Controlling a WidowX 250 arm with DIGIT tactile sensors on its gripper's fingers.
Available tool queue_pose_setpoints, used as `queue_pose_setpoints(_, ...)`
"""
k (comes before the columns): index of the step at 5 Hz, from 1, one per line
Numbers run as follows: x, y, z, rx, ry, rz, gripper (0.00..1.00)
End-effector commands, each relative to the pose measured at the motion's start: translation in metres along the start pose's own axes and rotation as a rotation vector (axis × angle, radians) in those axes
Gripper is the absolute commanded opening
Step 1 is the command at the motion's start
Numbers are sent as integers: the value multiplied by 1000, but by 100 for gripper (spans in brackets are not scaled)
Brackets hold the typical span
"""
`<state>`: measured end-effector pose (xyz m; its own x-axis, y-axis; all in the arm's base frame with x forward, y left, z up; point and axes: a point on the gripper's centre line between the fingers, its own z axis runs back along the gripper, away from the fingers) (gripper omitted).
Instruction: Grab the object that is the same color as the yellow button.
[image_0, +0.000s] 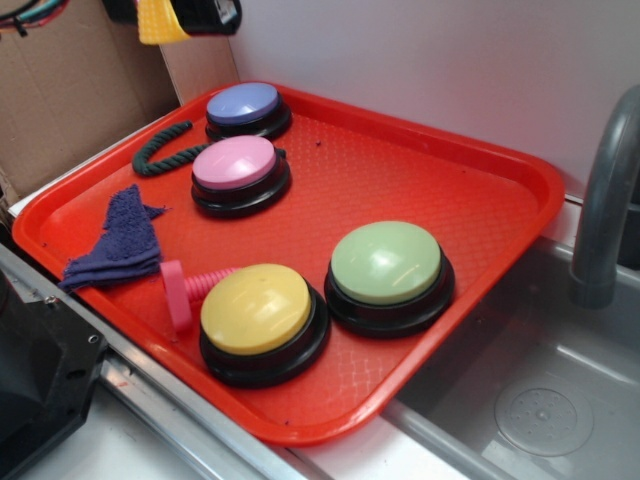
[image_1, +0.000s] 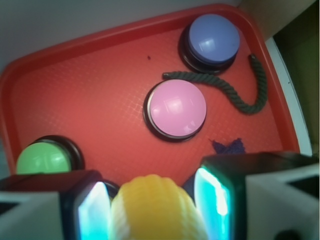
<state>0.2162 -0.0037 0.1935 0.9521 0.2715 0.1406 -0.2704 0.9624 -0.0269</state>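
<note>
The gripper (image_1: 157, 207) clamps the yellow corn toy (image_1: 156, 210) between both fingers at the wrist view's bottom centre, raised above the red tray (image_0: 480, 190). On the tray sit four buttons: yellow button (image_0: 262, 310), green (image_0: 388, 265), pink (image_0: 238, 165), blue (image_0: 245, 105); one pink bolt (image_0: 185, 290), one cloth (image_0: 120, 240), one rope (image_0: 155, 150).

Exterior: looking down obliquely from the near side at the whole red tray (image_0: 480, 160).
Wrist: hanging above, facing down, closer.
Shared: both are showing the pink button (image_0: 236, 163) (image_1: 178, 108).
</note>
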Motion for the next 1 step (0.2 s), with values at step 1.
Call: queue_pose_setpoints(1,0,8,17,-48,-62,-40,0)
